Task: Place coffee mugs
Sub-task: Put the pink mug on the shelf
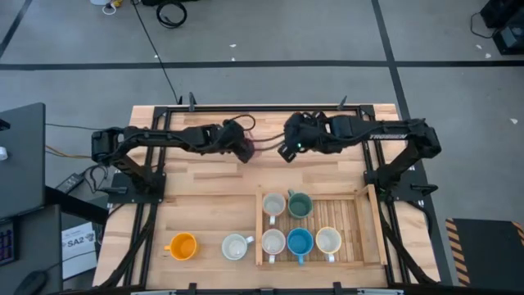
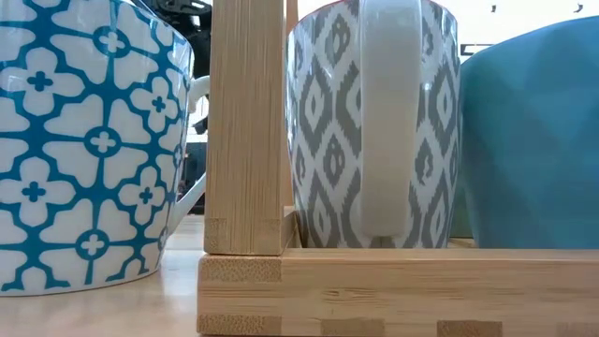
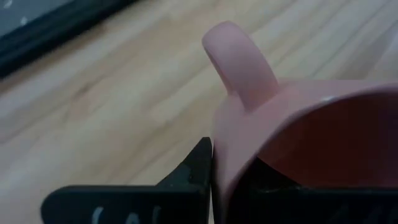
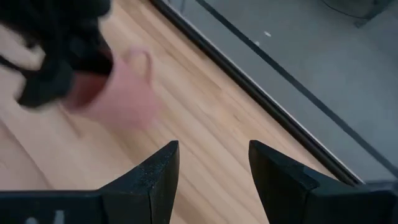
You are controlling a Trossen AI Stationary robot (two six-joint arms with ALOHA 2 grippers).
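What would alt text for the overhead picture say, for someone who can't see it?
Seen from above, the left gripper holds a pink mug over the far middle of a wooden table, with the open right gripper close beside it. Nearer, a bamboo tray holds five mugs; an orange mug and a white mug stand left of it.

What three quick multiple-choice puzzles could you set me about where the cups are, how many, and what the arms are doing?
1. Where is the orange mug?
A. in the tray
B. on the table left of the tray
C. held by an arm

2. How many mugs sit inside the wooden tray?
A. three
B. five
C. seven

3. What is the left end effector doing?
A. gripping the pink mug
B. hanging empty
C. gripping a blue mug

Answers: 1 B, it stands on bare tabletop; 2 B, two behind and three in front; 3 A, its fingers pinch the pink rim, while the right end effector is open.
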